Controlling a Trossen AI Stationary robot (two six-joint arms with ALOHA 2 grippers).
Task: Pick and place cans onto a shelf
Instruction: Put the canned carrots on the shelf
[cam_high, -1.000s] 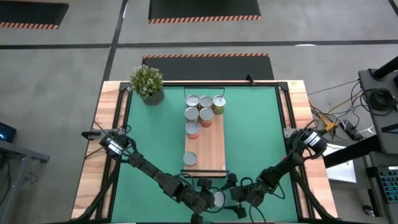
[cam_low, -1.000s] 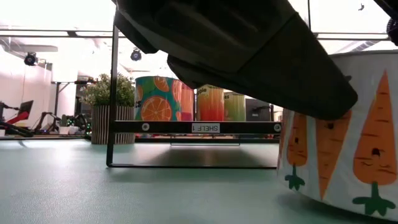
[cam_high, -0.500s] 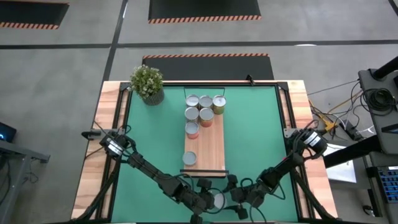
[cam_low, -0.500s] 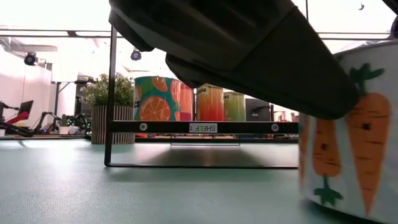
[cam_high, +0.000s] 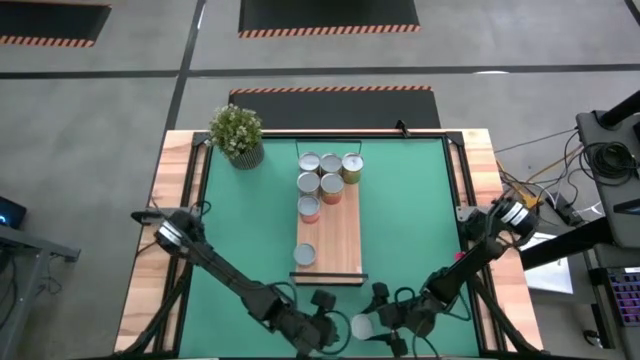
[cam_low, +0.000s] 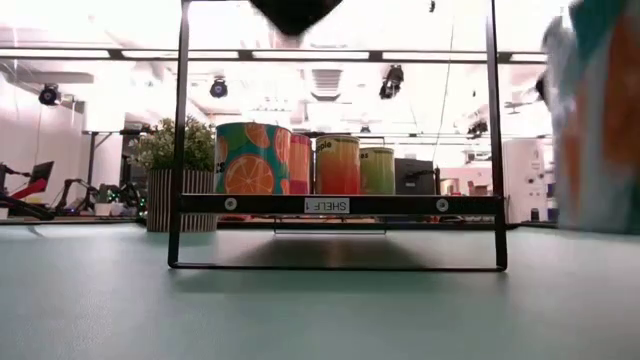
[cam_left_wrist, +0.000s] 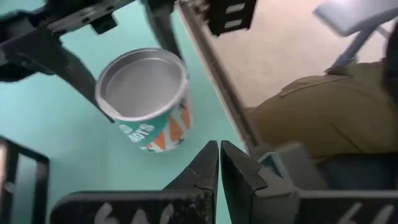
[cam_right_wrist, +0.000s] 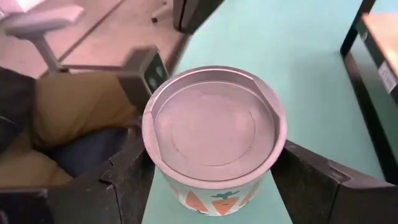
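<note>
A can with a silver top and a teal carrot label (cam_right_wrist: 214, 124) is held by my right gripper (cam_high: 368, 328) near the table's near edge; it also shows in the high view (cam_high: 362, 326) and at the right edge of the low view (cam_low: 600, 110). My left gripper (cam_high: 322, 328) is shut and empty just to the can's left, its fingertips (cam_left_wrist: 219, 152) apart from the can. The light-wood shelf (cam_high: 345, 240) stands on a black wire frame (cam_low: 180, 150) and carries several cans (cam_high: 320, 175), one (cam_high: 306, 254) near its near end. My right gripper pinches the can's side wall just below the rim (cam_right_wrist: 155, 165) between its two fingers (cam_right_wrist: 317, 180), one on each opposite side. The fingers come from the table's right. The can stands about upright and is lifted clear of the mat.
A potted green plant (cam_high: 237, 133) stands at the mat's far left corner. The green mat (cam_high: 420, 220) is bare on both sides of the shelf. A person's tan-clad leg (cam_left_wrist: 323, 112) shows beyond the table's near edge.
My right gripper has lifted the carrot can off the mat and carried it a little toward the table's right edge. My left arm, which hung low over the near edge beside the can, has risen and drawn back toward the left.
</note>
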